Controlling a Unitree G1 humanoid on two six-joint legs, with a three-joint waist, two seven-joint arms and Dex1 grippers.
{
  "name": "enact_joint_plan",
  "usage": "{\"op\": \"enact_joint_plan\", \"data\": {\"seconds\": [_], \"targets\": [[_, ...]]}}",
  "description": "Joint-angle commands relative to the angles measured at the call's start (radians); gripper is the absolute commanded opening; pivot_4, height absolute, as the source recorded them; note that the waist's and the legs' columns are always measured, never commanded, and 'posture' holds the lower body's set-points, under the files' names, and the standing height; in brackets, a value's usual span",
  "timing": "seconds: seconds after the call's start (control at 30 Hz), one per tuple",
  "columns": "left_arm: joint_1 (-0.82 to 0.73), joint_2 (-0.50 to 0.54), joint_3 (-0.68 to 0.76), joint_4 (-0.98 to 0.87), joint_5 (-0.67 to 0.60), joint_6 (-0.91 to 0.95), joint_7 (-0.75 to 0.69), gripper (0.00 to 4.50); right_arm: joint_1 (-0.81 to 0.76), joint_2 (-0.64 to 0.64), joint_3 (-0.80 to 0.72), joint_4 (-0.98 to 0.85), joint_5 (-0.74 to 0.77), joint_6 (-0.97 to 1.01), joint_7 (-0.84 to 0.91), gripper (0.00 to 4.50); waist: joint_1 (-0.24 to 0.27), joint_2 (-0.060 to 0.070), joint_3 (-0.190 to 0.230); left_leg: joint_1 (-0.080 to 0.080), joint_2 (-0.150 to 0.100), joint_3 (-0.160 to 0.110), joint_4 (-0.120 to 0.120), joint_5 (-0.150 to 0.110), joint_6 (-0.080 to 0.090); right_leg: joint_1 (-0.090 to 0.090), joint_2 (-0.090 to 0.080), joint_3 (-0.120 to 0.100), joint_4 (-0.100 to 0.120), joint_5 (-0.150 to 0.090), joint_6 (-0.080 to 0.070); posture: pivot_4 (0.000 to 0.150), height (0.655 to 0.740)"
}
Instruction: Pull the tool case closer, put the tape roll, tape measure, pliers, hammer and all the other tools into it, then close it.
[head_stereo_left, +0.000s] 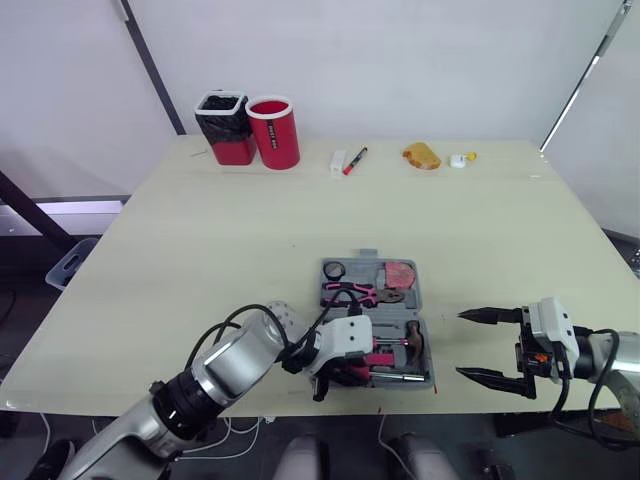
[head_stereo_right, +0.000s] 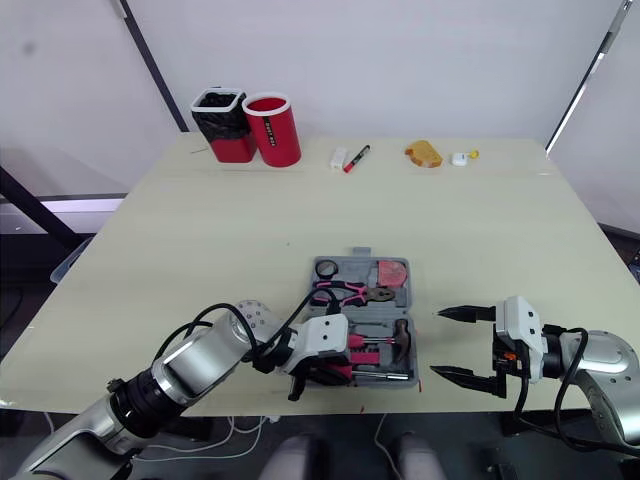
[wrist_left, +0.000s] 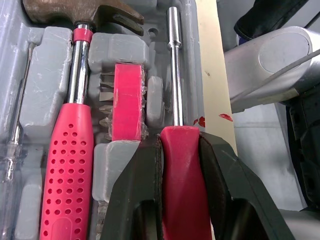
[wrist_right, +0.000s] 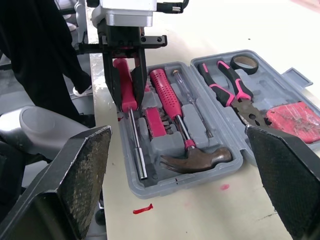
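Lying open on the table (head_stereo_left: 250, 250), the tool case (head_stereo_left: 420, 298) is near the table edge that is closest to the robot, with both halves flat. The left gripper (wrist_left: 180, 150) is over the near half of the case, and its two black fingers are closed tightly on the red handle of a screwdriver (wrist_left: 175, 90). The steel shaft of this screwdriver runs along the outermost slot of the near half; I cannot tell whether it is fully seated there. Just beside it inside the case is a red bit holder (wrist_left: 127, 100), and beside that lies the hammer (wrist_left: 77, 100) with its red handle and dark head.

In the far half of the case are the pliers (wrist_right: 232, 92), the tape roll (wrist_right: 245, 61) in a corner, and the red tape measure (wrist_right: 295, 120).

The right gripper (head_stereo_left: 462, 344) is to the right of the case, apart from it, with its fingers spread wide and nothing between them.

Well beyond the far side of the case, a red cup (head_stereo_left: 273, 132) and a red bin lined with a black bag (head_stereo_left: 225, 128) stand touching each other.
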Motion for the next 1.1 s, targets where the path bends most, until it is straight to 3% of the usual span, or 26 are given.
{"op": "enact_joint_plan", "data": {"seconds": [0.03,0.43,0.47,0.53,0.63,0.87,1.0,1.03,1.1], "targets": [[-0.019,-0.018,-0.025,0.009,0.020,-0.018,-0.004,0.61,0.020,0.004,-0.025,-0.045,0.014,-0.011,-0.006,4.50,0.001,0.000,0.000,0.000,0.000,0.000,0.000,0.000,0.000,0.000,0.000,0.000,0.000,0.000,0.000,0.150,0.7400],[-0.024,-0.048,-0.022,0.047,0.033,-0.022,-0.011,0.61,0.029,-0.020,-0.028,-0.042,0.009,-0.027,0.030,4.50,-0.001,0.000,0.000,0.000,0.000,0.000,0.000,0.000,0.000,0.000,0.000,0.000,0.000,0.000,0.000,0.150,0.7400],[-0.024,-0.049,-0.022,0.047,0.034,-0.021,-0.012,1.41,0.028,-0.021,-0.026,-0.042,0.012,-0.020,0.032,4.50,-0.001,0.000,0.000,0.000,0.000,0.000,0.000,0.000,0.000,0.000,0.000,0.000,0.000,0.000,0.000,0.150,0.7400],[-0.027,-0.045,-0.026,0.042,0.037,-0.022,-0.019,1.91,0.028,-0.021,-0.024,-0.042,0.015,-0.013,0.033,4.50,0.001,0.000,0.000,0.000,0.000,0.000,0.000,0.000,0.000,0.000,0.000,0.000,0.000,0.000,0.000,0.150,0.7400],[-0.028,-0.036,-0.011,0.023,0.031,-0.018,-0.022,3.18,0.027,-0.018,-0.021,-0.036,0.011,-0.017,0.036,4.50,0.001,0.000,0.000,0.000,0.000,0.000,0.000,0.000,0.000,0.000,0.000,0.000,0.000,0.000,0.000,0.150,0.7400],[-0.022,0.010,0.081,-0.058,-0.033,-0.012,-0.047,3.18,0.025,-0.010,-0.020,-0.019,0.000,-0.035,0.040,4.50,-0.002,0.000,0.000,0.000,0.000,0.000,0.000,0.000,0.000,0.000,0.000,0.000,0.000,0.000,0.000,0.150,0.7400],[0.013,0.016,0.139,-0.037,-0.070,-0.106,-0.051,3.18,0.022,-0.001,-0.016,-0.015,0.002,-0.040,0.035,4.50,-0.003,0.000,0.000,0.000,0.000,-0.001,0.000,0.000,0.000,0.000,0.000,0.000,0.000,0.000,0.000,0.150,0.7400],[0.021,0.016,0.147,-0.021,-0.066,-0.141,-0.045,2.66,0.021,0.001,-0.014,-0.014,0.002,-0.041,0.035,4.50,-0.003,0.000,0.000,0.000,0.000,-0.001,0.000,0.000,0.000,0.000,0.000,0.000,0.000,0.000,0.000,0.150,0.7400],[0.040,0.012,0.160,0.018,-0.048,-0.218,-0.028,2.05,0.018,0.004,-0.008,-0.011,-0.001,-0.046,0.037,4.50,-0.002,0.000,0.000,0.000,0.000,0.000,0.000,0.000,0.000,0.000,0.000,0.000,0.000,0.000,0.000,0.150,0.7400]]}}
